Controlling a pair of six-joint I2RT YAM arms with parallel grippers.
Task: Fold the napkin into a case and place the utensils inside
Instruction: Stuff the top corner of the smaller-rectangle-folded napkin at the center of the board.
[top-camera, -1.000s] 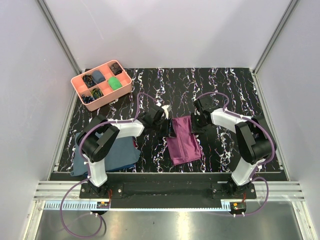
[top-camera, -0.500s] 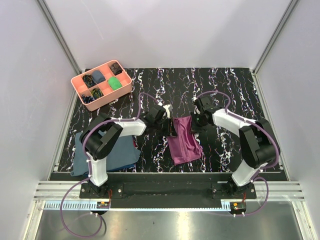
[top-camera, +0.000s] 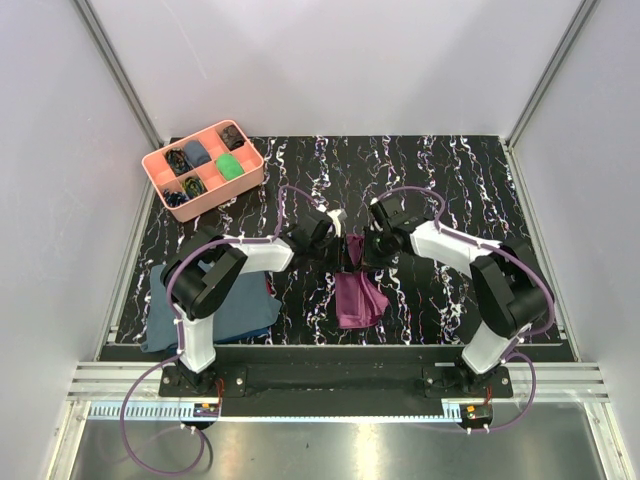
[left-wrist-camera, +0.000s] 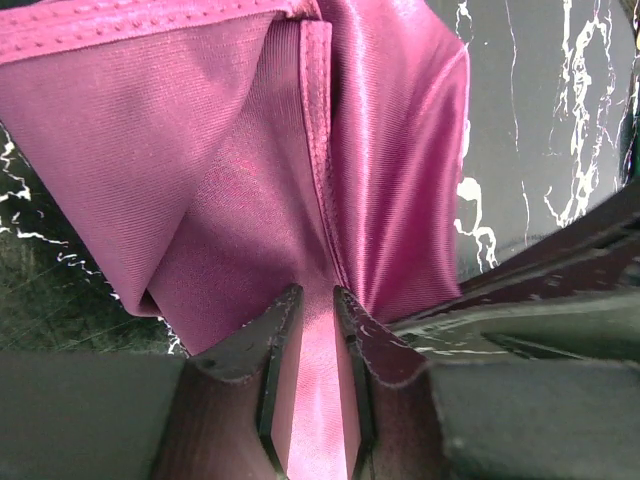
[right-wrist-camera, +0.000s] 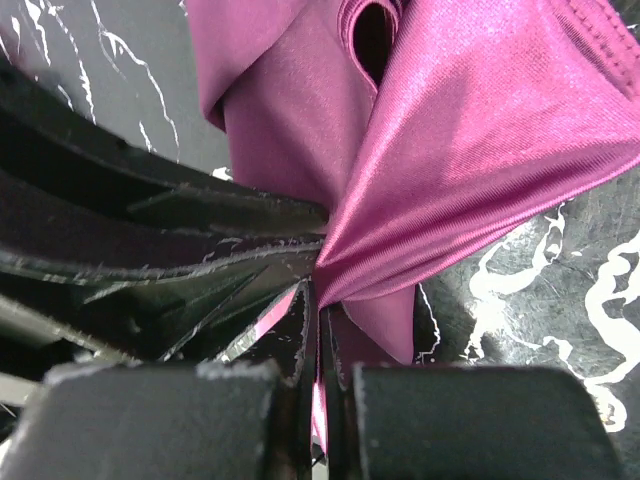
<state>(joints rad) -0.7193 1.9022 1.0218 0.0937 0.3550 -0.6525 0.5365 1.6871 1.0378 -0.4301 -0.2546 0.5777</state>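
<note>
Plum napkin (top-camera: 357, 293): bunched mid-tabletop (top-camera: 450, 170), right edge held by my right gripper.
Pose: both arms reach inward, wrists nearly meeting.
Left gripper (left-wrist-camera: 312, 300): narrow gap, resting on the napkin.
Right gripper (right-wrist-camera: 318, 292): fully closed, pinching napkin edge.

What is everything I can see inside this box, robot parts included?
napkin: one, plum-purple, middle of the table, bunched, pinched at its side.
tray: one, pink, far left corner, compartments holding small dark items and one green item.
blue cloth: one, slate-blue, near left, partly under the left arm.
red cloth: one small scrap, red, at the blue cloth's right edge.
table: one, black with white veins.
left gripper: one, dark, slightly open, resting on the napkin.
right gripper: one, dark, shut on the napkin.
</note>
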